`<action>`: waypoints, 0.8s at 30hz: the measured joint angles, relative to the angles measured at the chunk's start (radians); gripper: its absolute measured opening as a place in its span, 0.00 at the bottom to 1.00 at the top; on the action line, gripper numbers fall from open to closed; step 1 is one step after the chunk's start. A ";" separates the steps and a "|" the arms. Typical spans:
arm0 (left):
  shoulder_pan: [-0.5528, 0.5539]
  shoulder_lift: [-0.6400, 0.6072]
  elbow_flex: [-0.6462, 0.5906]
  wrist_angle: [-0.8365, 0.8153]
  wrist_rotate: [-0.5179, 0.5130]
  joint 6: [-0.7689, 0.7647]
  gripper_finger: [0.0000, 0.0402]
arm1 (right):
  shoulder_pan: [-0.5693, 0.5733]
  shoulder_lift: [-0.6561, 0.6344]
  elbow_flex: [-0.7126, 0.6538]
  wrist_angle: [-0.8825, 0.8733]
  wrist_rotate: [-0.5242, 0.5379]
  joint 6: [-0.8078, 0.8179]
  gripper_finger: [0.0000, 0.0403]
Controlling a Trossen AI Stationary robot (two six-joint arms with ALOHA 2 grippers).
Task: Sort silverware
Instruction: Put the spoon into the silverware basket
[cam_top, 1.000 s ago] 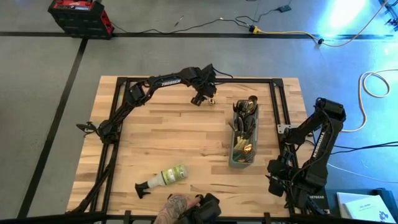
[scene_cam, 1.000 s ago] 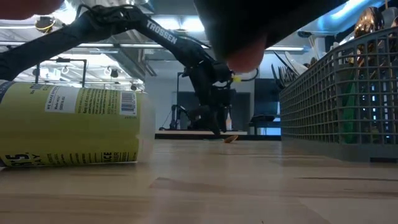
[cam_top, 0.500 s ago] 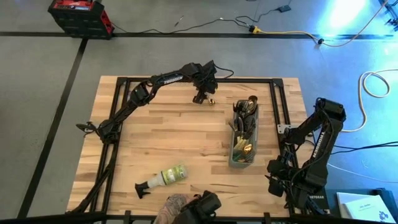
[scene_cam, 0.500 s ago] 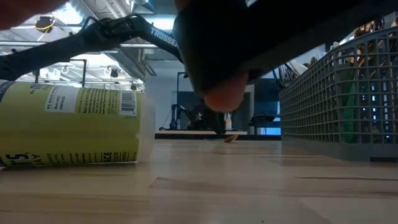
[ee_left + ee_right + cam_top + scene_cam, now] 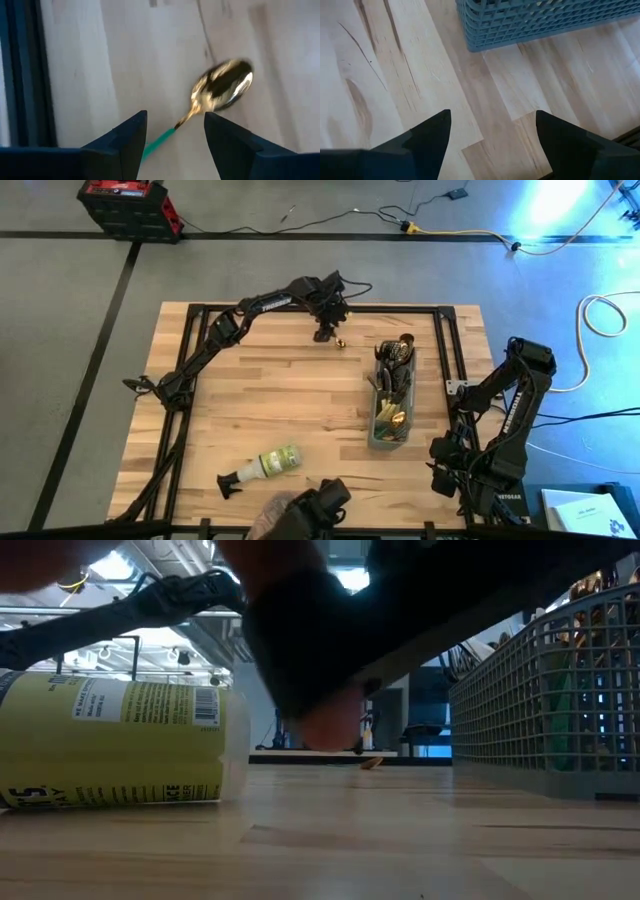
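Note:
A spoon with a gold bowl point(image 5: 222, 85) and a green handle point(image 5: 159, 144) is near the table's far edge; its bowl point(image 5: 340, 341) also shows in the low view point(image 5: 370, 762), down at the tabletop. My left gripper point(image 5: 175, 125) hangs over it point(image 5: 323, 332), slanting down, open. The handle runs between its fingers, close to one finger point(image 5: 131, 137). More silverware stands in the grey mesh caddy point(image 5: 392, 395). My right gripper point(image 5: 492, 120) waits open at the table's right, near the caddy's near end point(image 5: 440, 452). My left gripper has the spoon's green handle point(image 5: 159, 144) between its fingers, which stand far wider apart than the handle. The handle passes out of sight behind one finger point(image 5: 131, 137). I cannot tell whether that finger touches it.
A yellow-green spray bottle point(image 5: 262, 466) lies on its side near the table's front, filling the low view's left point(image 5: 110, 740). A person's hand with a dark thing point(image 5: 305, 515) is at the near edge and blocks much of the low view point(image 5: 330, 660). A black frame point(image 5: 300, 308) borders the table.
My left gripper has gone a little toward the table's far edge and has rolled about its own pointing line; the gap between its fingers is not seen to change. The spoon's bowl has stayed where it was. The person's hand at the near edge has shifted toward the left.

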 joint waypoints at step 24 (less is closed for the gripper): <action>-0.032 -0.001 -0.001 0.038 0.115 -0.488 0.21 | 0.000 0.000 0.000 0.027 -0.008 -0.015 0.68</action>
